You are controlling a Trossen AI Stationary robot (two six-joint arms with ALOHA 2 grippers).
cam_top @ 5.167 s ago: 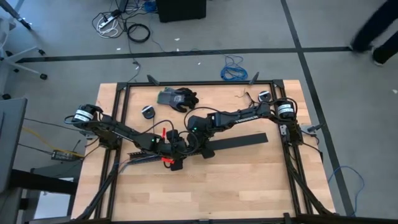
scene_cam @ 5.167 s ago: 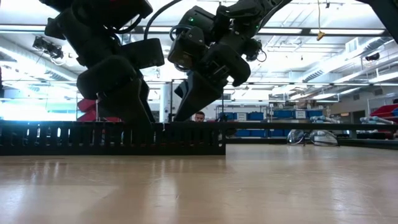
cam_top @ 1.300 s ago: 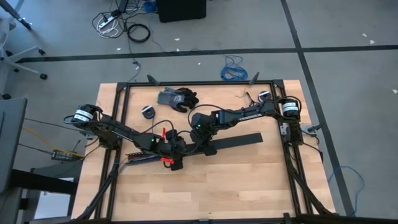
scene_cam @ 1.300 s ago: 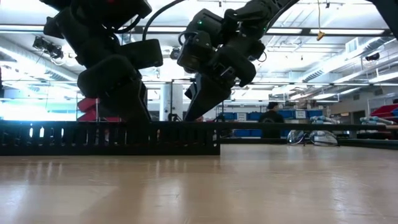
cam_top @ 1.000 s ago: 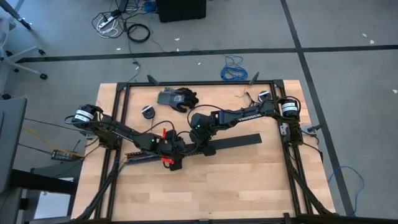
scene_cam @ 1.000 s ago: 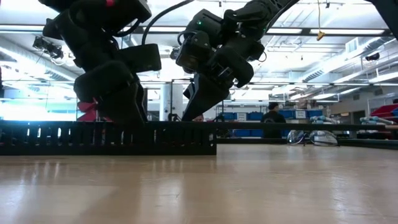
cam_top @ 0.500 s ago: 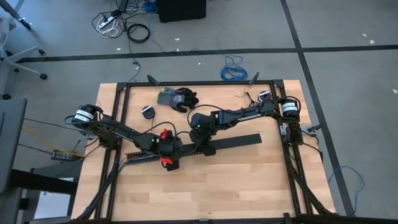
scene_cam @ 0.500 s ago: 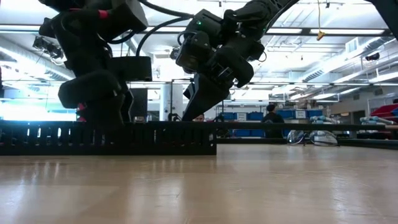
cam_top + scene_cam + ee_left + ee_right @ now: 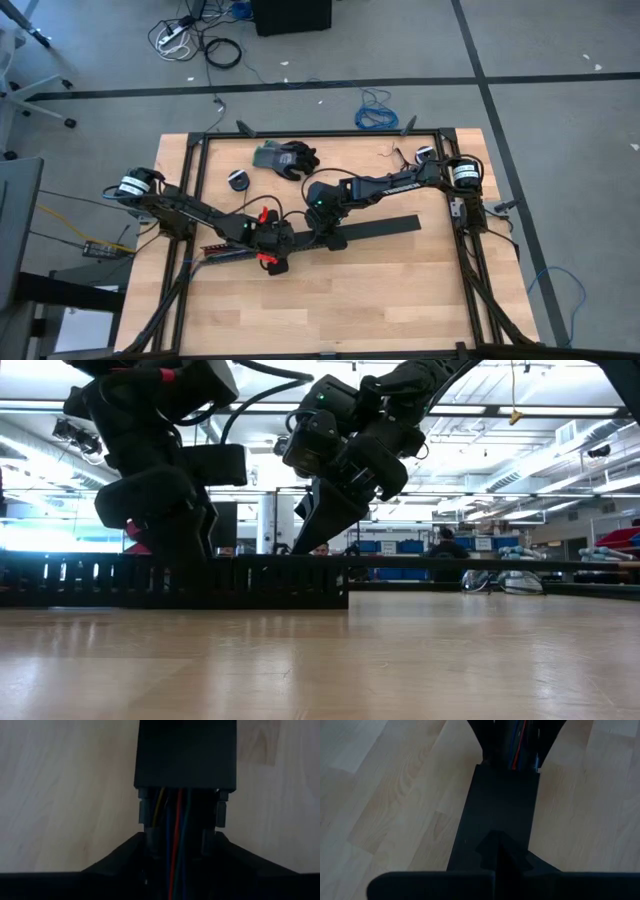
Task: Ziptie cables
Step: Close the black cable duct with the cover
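Since the earlier frame the left gripper (image 9: 272, 243) has slid back along the black slotted channel (image 9: 375, 227), toward its own side. Its fingers (image 9: 150, 832) straddle the cables (image 9: 175, 845), which lie in the channel's open end; whether they actually pinch the wires, I cannot tell. The right gripper (image 9: 330, 237), clenched tight, presses down on the channel's cover (image 9: 495, 815). Judging by this, the wires want gathering snugly, kept straight inside the slot, while the right arm pins the channel
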